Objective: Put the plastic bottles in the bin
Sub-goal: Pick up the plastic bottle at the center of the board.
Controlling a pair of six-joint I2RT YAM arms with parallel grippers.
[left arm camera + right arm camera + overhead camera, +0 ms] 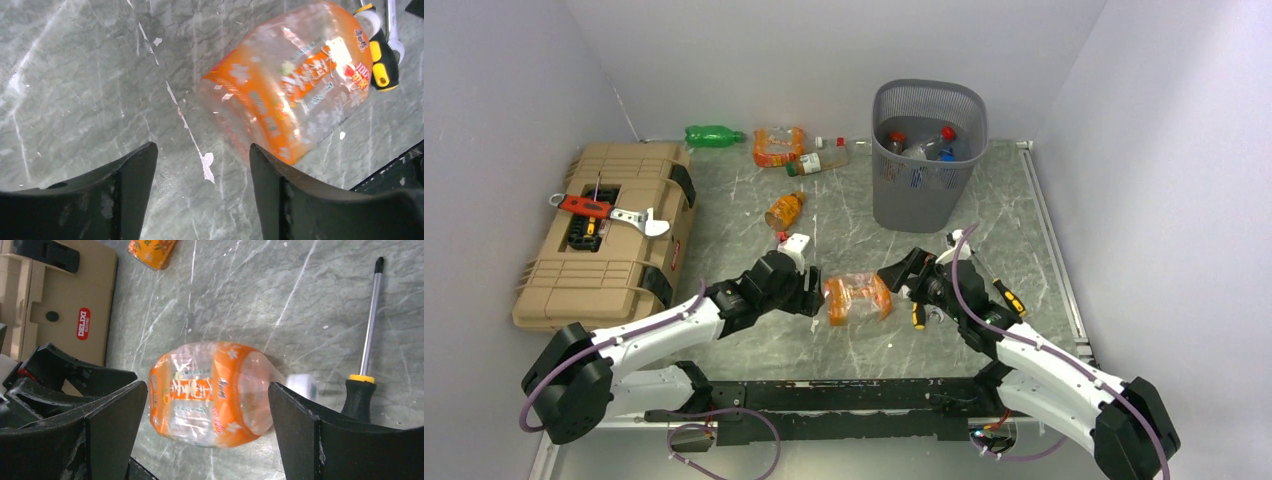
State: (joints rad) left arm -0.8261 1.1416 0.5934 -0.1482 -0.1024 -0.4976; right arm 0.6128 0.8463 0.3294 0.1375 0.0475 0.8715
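A squat clear bottle with an orange label (857,298) lies on its side on the marble table between my two grippers. My left gripper (809,295) is at its left end, open; in the left wrist view nothing is between the jaws (202,165) and the bottle (290,85) lies just beyond the right fingertip. My right gripper (902,285) is open wide at the cap end, its fingers above the bottle (207,392) and still short of it. The grey mesh bin (927,190) stands at the back right with several bottles (921,145) inside.
A green bottle (714,135), an orange-labelled one, two clear ones and a small orange bottle (785,209) lie at the back. A tan toolbox (604,230) sits left. Screwdrivers (1009,295) (917,315) lie by the right gripper.
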